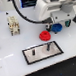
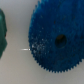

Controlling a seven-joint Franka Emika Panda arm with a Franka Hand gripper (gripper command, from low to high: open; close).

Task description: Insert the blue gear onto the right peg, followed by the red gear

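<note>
The blue gear (image 1: 57, 28) lies flat on the white table at the exterior view's right, and fills the wrist view (image 2: 57, 40) with its centre hole showing. My gripper (image 1: 56, 23) hangs just above it and holds nothing; its fingers seem to stand apart on either side of the gear and one shows at the wrist view's left edge. The red gear (image 1: 45, 35) lies on the table beside the blue gear, toward the exterior view's left. The white black-edged plate (image 1: 39, 55) lies nearer the front. The right peg (image 1: 47, 46), the taller pin, stands bare on it.
A shorter, thinner pin (image 1: 33, 54) stands on the plate's other end. A beige block-like object (image 1: 13, 25) stands at the exterior view's left. A dark cable (image 1: 22, 14) arcs over the table behind it. My finger's dark green pad (image 2: 2, 32) shows at the wrist view's edge.
</note>
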